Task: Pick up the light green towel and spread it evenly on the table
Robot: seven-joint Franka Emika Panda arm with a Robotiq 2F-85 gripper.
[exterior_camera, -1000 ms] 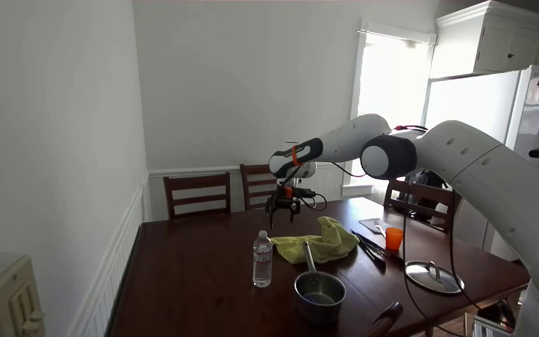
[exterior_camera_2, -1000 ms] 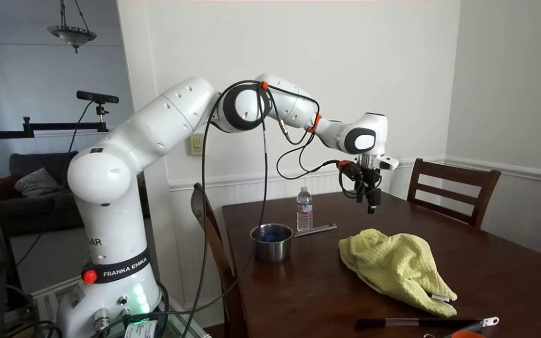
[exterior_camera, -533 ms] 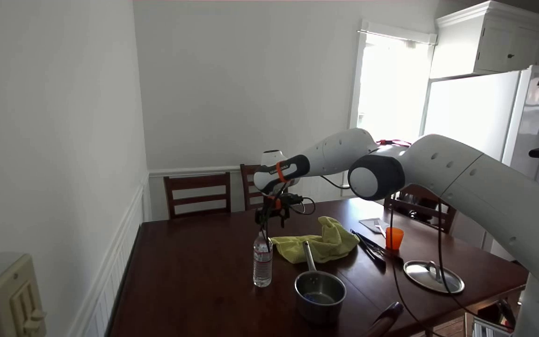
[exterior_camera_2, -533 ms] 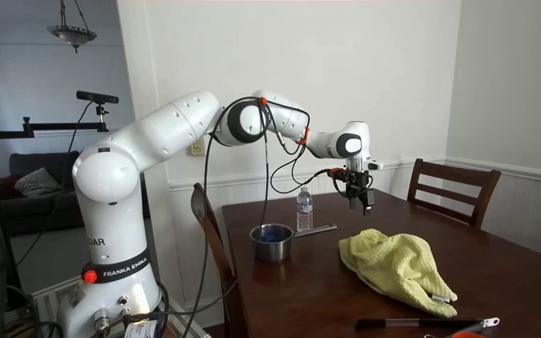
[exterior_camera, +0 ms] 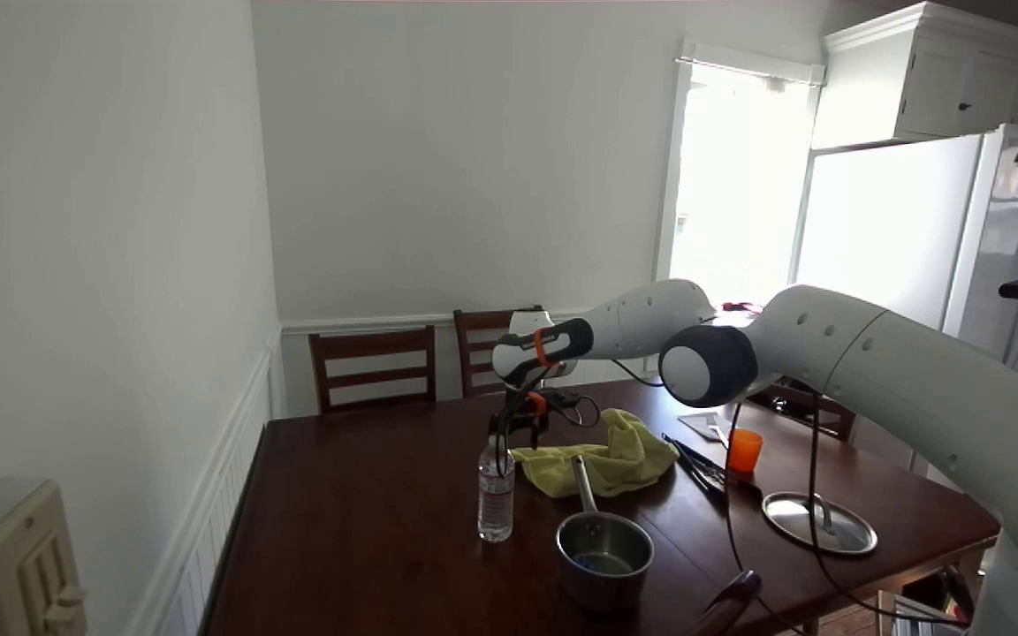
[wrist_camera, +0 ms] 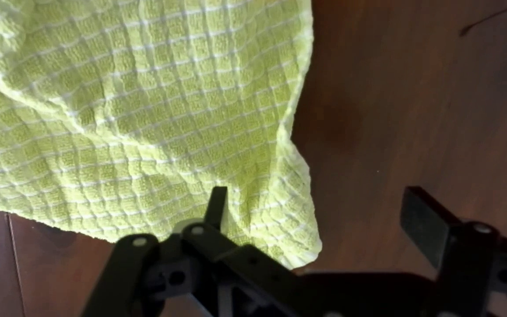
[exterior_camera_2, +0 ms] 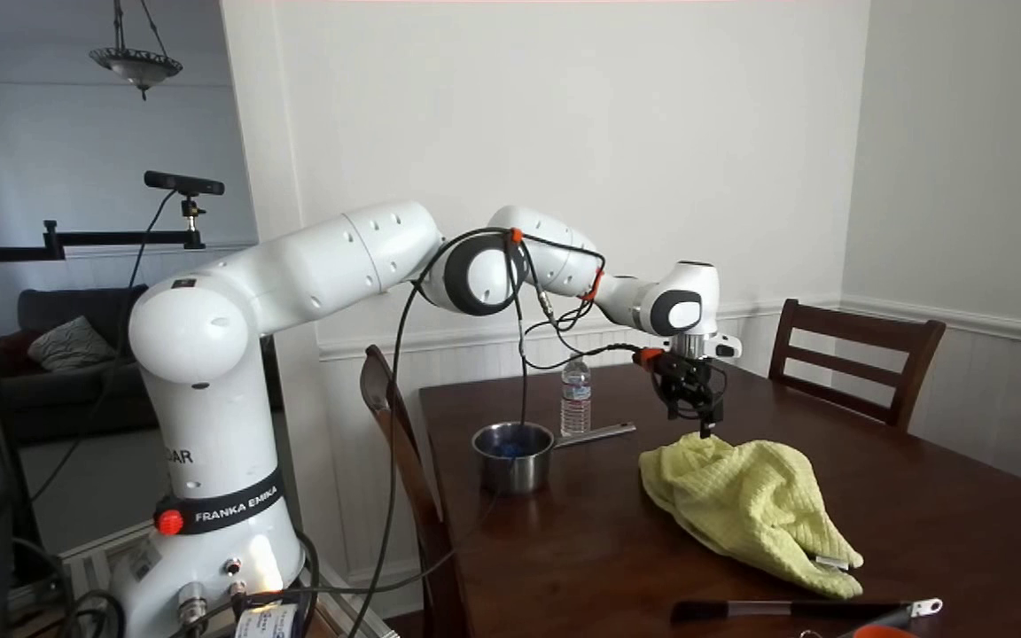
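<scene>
the light green towel (exterior_camera_2: 750, 505) isn't picked up yet: rumpled heap on the bench (exterior_camera_2: 962, 523), folds peaked up, tag (exterior_camera_2: 832, 562) showing at one end. pot (exterior_camera_2: 515, 474) sits near it, handle (exterior_camera_2: 601, 434) reaching its way, bottle (exterior_camera_2: 575, 403) near the handle.

my hand (wrist_camera: 317, 204) is above one end of the cloth, fingers set wide apart, clamped on nothing. wrist view: one finger (wrist_camera: 216, 211) over the fabric, the other finger (wrist_camera: 425, 229) over the bench wood, a narrow towel corner (wrist_camera: 286, 220) between them. can't tell whether either tip touches.

handling guess: light, limp, coarse textured weave, so grippy more than slippery, nothing to break. no stiffness, so it'll hang from wherever i pinch. mid-heap grab would just lift a bunch. that corner is the place: edge in reach, looks thin enough to bite on, though i can't count layers there.

plan: drop till the tips nearly brush the bench, close on the corner, lift, pull outward so the folds run out. too high and i'd skim off the flat fabric. would pull away from the pot, since trailing cloth could tip the bottle.
</scene>
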